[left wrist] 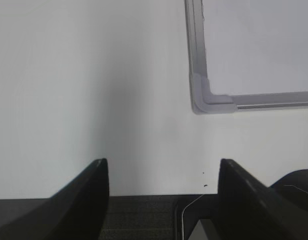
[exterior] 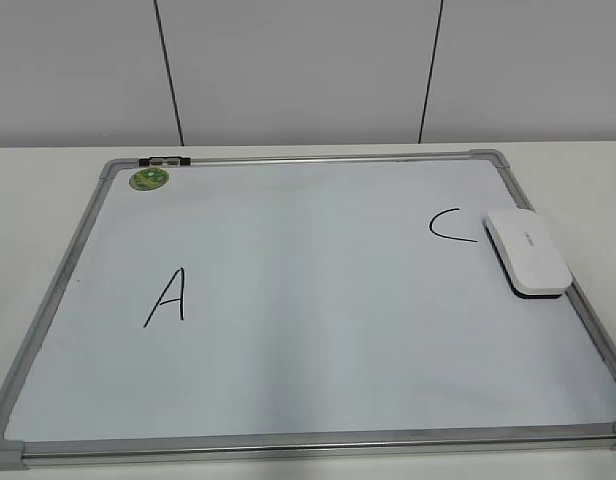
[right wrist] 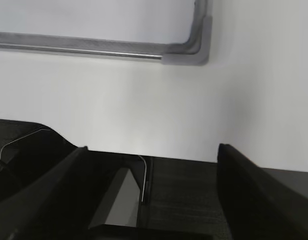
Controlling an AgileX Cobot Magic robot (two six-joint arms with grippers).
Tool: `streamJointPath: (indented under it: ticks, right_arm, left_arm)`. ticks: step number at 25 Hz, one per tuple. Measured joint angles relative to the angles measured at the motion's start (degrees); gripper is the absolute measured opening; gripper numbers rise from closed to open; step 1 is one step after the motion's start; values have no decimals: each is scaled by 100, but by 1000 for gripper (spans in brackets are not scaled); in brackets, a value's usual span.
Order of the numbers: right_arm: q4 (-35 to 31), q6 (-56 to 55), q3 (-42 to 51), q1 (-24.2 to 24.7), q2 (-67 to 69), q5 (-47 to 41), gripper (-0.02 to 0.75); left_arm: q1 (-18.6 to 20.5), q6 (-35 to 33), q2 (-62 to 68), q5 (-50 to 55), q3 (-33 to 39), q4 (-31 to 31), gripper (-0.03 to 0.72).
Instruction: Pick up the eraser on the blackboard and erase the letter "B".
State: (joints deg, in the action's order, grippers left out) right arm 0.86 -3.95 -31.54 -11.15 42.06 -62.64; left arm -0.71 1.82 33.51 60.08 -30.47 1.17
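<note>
Eraser [exterior: 528,252], white with a dark underside, lies on the blackboard [exterior: 318,330] at its right edge, just right of the handwritten C [exterior: 446,226]; an A [exterior: 167,297] sits toward the left, and no B shows. Left gripper [left wrist: 161,197] and right gripper [right wrist: 151,190] both stand spread wide and hold nothing, each above the white table [left wrist: 94,90] near a grey board corner [left wrist: 204,97].

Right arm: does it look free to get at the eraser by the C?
Probably yes. The eraser lies uncovered at the blackboard right edge, nothing on or against it. The right gripper is open, off the board's near right corner; reach itself is unconfirmed.
</note>
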Motion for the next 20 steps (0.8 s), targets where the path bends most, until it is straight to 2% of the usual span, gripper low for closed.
streamJointPath:
  ticks: [8, 20]
  right_arm:
    - [571, -7, 171, 0, -1578, -402, 574]
    - [810, -12, 298, 0, -1907, -275, 573]
  left_arm:
    - [0, 12, -290, 147, 82, 12, 510]
    - [0, 12, -290, 147, 82, 164, 510]
